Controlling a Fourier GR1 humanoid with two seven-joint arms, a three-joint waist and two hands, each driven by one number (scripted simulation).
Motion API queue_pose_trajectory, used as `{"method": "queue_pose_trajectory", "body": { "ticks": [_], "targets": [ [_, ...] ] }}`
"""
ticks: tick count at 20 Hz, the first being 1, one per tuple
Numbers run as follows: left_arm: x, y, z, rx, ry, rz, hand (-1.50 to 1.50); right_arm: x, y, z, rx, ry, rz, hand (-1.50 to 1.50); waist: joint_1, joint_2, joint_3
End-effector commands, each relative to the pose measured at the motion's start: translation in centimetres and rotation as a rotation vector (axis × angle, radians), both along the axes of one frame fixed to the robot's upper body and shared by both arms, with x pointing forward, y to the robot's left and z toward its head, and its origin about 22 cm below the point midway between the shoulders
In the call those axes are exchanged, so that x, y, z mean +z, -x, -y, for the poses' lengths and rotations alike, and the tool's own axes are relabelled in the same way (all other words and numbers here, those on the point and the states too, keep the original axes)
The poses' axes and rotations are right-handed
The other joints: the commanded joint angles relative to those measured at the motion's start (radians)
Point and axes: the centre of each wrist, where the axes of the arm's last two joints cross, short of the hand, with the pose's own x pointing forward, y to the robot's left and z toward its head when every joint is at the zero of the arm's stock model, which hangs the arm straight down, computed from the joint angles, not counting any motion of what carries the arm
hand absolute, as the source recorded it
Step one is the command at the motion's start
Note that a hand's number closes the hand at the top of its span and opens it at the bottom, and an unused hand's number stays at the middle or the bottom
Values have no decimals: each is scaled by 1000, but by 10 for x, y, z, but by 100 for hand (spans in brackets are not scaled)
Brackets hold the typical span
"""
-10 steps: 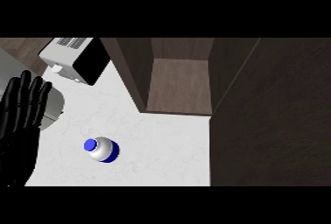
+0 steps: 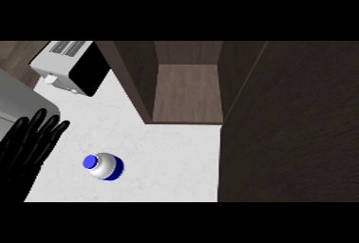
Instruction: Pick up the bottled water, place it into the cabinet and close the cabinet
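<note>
The bottled water [image 2: 104, 166] stands upright on the white counter [image 2: 168, 156], seen from above as a pale dome with a blue cap and blue band. My left hand [image 2: 26, 144] rests at the view's left edge, fingers straight and pointing up, a short way left of the bottle and not touching it. The cabinet [image 2: 186, 95] stands open at the back, its brown shelf bare. Its dark open door [image 2: 291, 123] fills the right side. My right hand does not show.
A white toaster [image 2: 70, 69] with a black side sits at the back left of the counter. A grey object lies at the far left, behind my left hand.
The view has shifted, so most things sit a little further left in the picture. My left hand has dropped lower and stays open. The bottle has not moved on the counter.
</note>
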Motion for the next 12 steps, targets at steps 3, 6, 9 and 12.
{"method": "queue_pose_trajectory", "body": {
  "ticks": [3,6,9,12],
  "targets": [
    [8,31,-43,-148,49,-93,-150,17,31,-17,121,-25,-34,-150,0,0,1],
    [24,41,-61,-142,61,-113,-150,26,38,-24,112,-6,-37,-150,1,2,1],
    [31,40,-80,-148,60,-125,-150,41,57,-29,110,-10,-38,-150,-5,2,1],
    [47,47,-93,-135,54,-126,-150,54,71,-25,118,-6,-23,-150,-5,2,1]
  ]
}}
